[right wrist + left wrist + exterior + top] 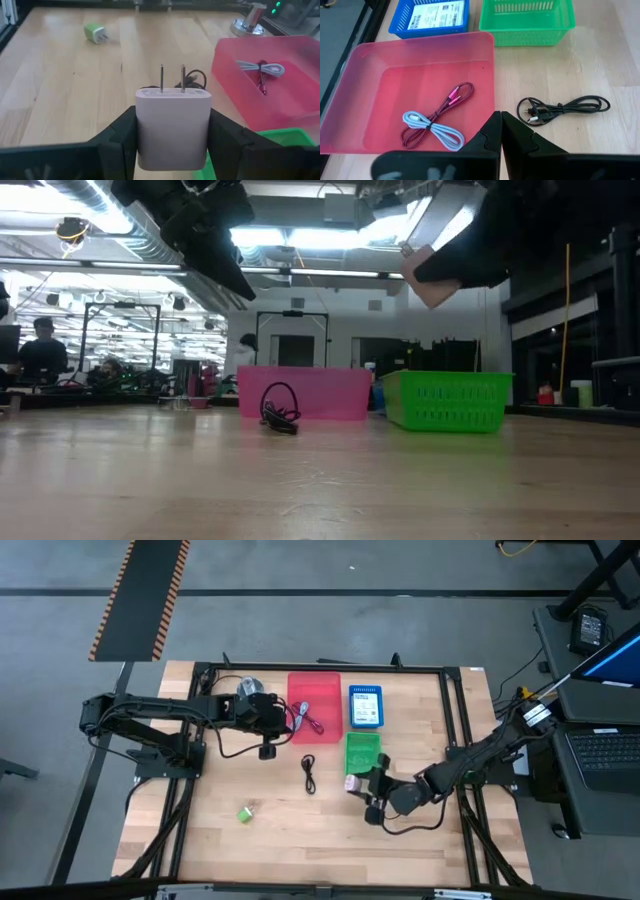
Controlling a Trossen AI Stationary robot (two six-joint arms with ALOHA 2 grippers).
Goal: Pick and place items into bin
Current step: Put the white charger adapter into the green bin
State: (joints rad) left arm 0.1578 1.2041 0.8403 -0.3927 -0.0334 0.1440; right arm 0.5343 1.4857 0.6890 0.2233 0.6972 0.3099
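My right gripper [172, 131] is shut on a pale pink wall charger [172, 125], seen in the high view as the charger [352, 783] just near of the green basket [362, 752]. In the low view the charger [430, 285] hangs high above the table. My left gripper [500, 120] is shut and empty, beside the near left corner of the pink bin [314, 705]. A red braided cable [447, 102] and a white cable [437, 132] lie in that bin. A black cable [308, 772] and a green charger [245, 813] lie flat on the table. My right gripper pinches the pink charger's body by its two opposite side faces [141, 127], one finger [122, 135] on each side. The fingers come roughly level from the table's right. The charger is lifted clear, and its two prongs [172, 79] point away from the gripper.
A blue basket [365, 707] holds a white printed packet [437, 15], far of the green basket. A round silver disc [248, 690] sits left of the pink bin. Bare wood lies across the near half of the table. People show in the room far behind.
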